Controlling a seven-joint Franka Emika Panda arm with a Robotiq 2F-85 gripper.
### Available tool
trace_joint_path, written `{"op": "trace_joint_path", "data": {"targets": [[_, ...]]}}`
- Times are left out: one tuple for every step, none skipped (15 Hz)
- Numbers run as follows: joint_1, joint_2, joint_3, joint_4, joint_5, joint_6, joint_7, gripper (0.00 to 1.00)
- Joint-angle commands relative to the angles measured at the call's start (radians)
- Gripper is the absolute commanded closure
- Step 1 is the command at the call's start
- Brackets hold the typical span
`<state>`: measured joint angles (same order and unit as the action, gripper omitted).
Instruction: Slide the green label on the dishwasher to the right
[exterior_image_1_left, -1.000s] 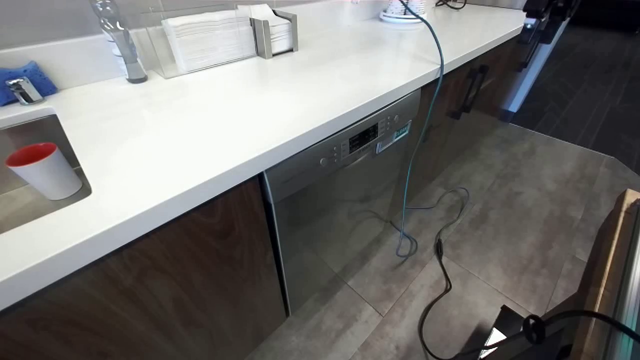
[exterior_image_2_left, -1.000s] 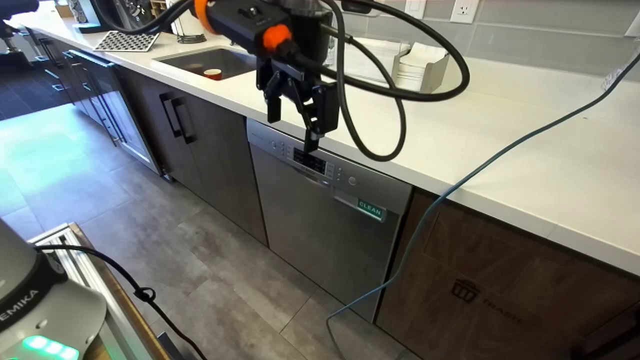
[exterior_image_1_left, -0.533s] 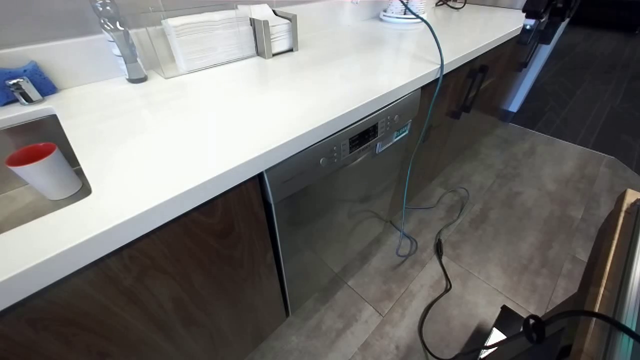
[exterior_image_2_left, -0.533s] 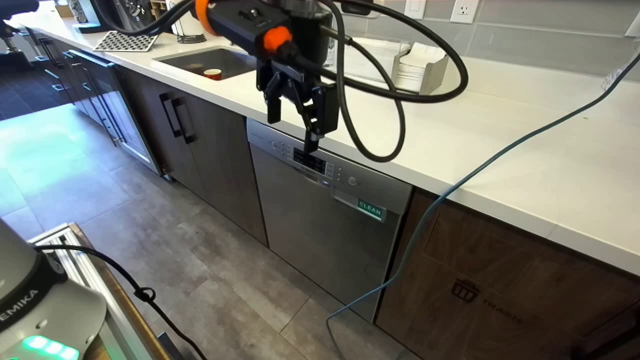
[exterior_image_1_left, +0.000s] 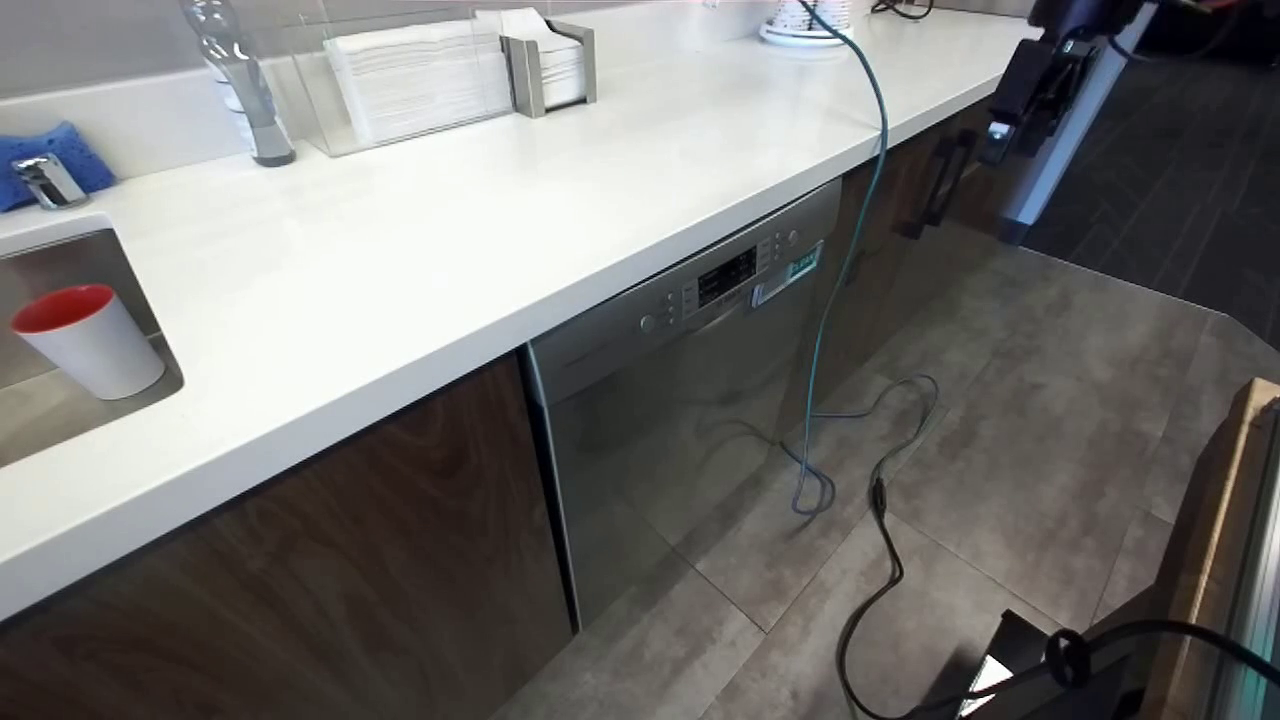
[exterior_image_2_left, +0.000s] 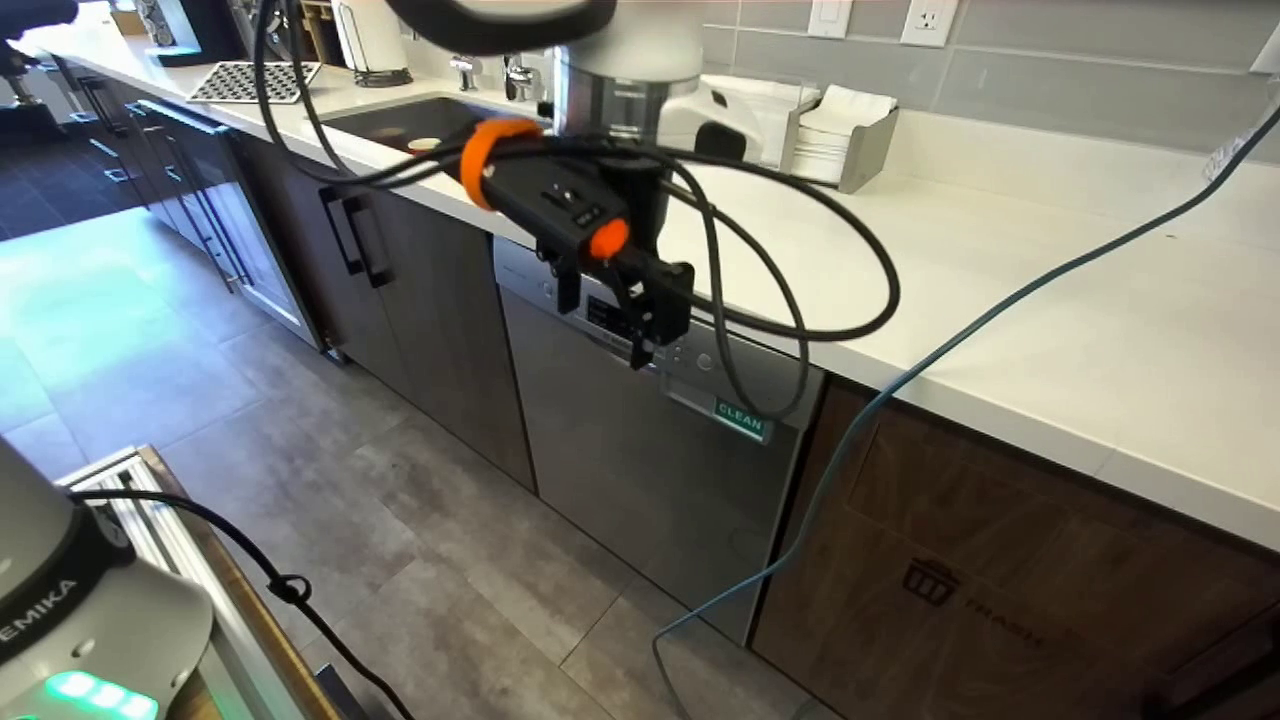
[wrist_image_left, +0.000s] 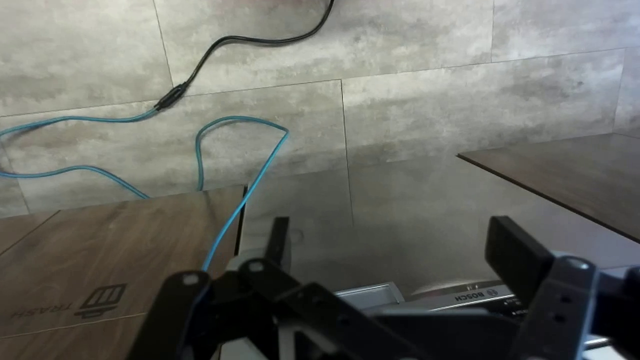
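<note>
The green label (exterior_image_2_left: 740, 415), marked CLEAN, sits at the right end of a narrow pale holder (exterior_image_2_left: 688, 394) in an exterior view. That holder is on the upper front of the stainless-steel dishwasher (exterior_image_2_left: 640, 460). It also shows on the dishwasher (exterior_image_1_left: 670, 440) in an exterior view, with the label (exterior_image_1_left: 804, 262) at its far end. My gripper (exterior_image_2_left: 604, 332) hangs in front of the control strip, up and left of the label and apart from it. In the wrist view the gripper (wrist_image_left: 390, 232) stands wide open with nothing between its fingers. There the holder's bare end (wrist_image_left: 372, 296) shows; the label is hidden.
A white countertop (exterior_image_2_left: 1000, 320) overhangs the dishwasher's top edge. The blue cable (exterior_image_2_left: 870, 410) runs down past its right side to the floor. Black cables (exterior_image_2_left: 880, 300) loop from the wrist close to the label. Dark wood cabinets (exterior_image_2_left: 960, 540) flank the front.
My gripper has come down and slightly to the right in an exterior view, from counter height to before the control strip. The jaws remain open, and the label has not moved.
</note>
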<state>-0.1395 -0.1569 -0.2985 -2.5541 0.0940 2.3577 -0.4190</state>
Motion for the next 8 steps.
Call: {"op": "trace_joint_path", "data": {"targets": [[0.012, 0.153, -0.006, 0.01, 0.176, 0.15, -0.202, 0.0], [0.006, 0.184, 0.004, 0.014, 0.241, 0.178, -0.268, 0.0], [-0.004, 0.214, 0.018, 0.022, 0.311, 0.198, -0.333, 0.0], [-0.02, 0.249, 0.034, 0.033, 0.37, 0.238, -0.379, 0.0], [-0.033, 0.276, 0.057, 0.048, 0.458, 0.259, -0.463, 0.0], [-0.048, 0.302, 0.08, 0.061, 0.511, 0.288, -0.519, 0.0], [-0.028, 0.33, 0.069, 0.084, 0.594, 0.29, -0.602, 0.0], [-0.037, 0.359, 0.085, 0.104, 0.646, 0.305, -0.656, 0.0]]}}
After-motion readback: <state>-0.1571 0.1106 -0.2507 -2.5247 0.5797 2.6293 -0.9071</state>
